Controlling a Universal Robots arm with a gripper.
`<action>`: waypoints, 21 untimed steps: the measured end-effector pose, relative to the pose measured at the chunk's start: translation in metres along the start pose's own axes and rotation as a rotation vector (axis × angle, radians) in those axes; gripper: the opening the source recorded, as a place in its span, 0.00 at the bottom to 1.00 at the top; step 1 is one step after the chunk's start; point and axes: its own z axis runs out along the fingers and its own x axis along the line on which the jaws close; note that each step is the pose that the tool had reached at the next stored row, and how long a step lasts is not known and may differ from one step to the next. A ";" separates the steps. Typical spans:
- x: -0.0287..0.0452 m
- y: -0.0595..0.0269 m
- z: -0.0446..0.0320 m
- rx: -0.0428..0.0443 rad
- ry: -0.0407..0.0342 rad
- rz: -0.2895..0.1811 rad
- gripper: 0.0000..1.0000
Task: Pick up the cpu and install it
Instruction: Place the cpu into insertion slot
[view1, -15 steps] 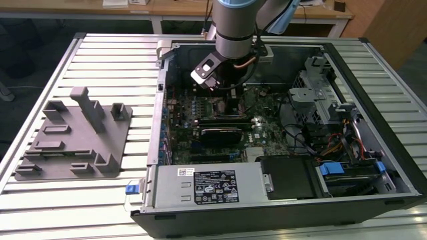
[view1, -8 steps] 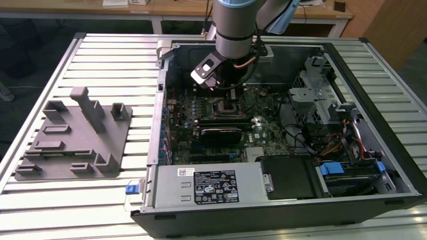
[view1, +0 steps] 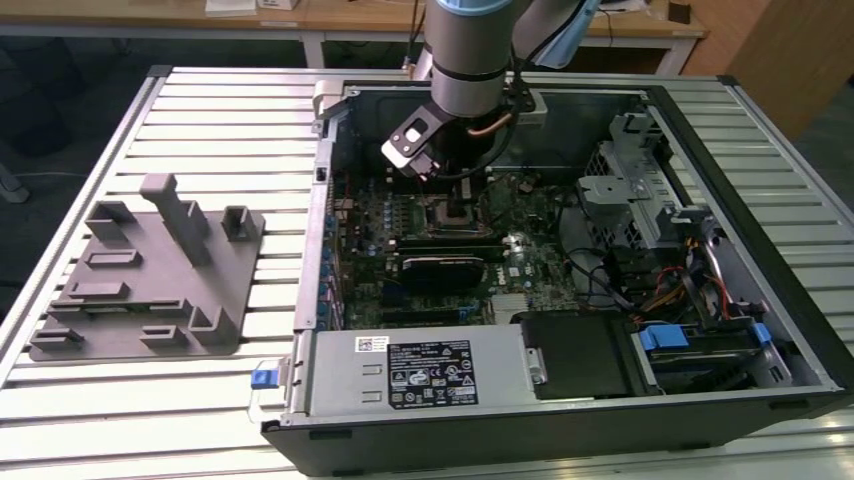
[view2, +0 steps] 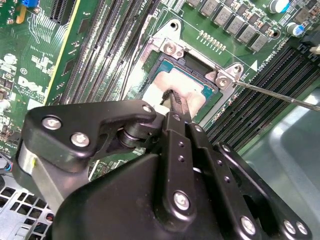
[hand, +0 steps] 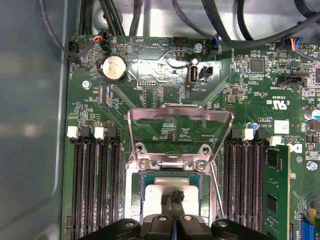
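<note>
Flat, silver-topped square cpu (view2: 195, 91)

The pincer (hand: 175, 197) hangs over the cpu (hand: 159, 192), fingertips pressed together above its pale top; the cpu lies in the socket (hand: 145, 175), metal frame (hand: 180, 117) swung open, dark memory slots (hand: 95, 190) flanking both sides
</note>
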 end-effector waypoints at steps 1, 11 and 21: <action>0.0000 0.0000 0.0001 0.0001 -0.0001 0.000 0.11; 0.0000 -0.0001 0.0011 0.0002 0.0003 0.000 0.11; -0.0001 0.0002 -0.0070 -0.0001 0.0009 0.000 0.11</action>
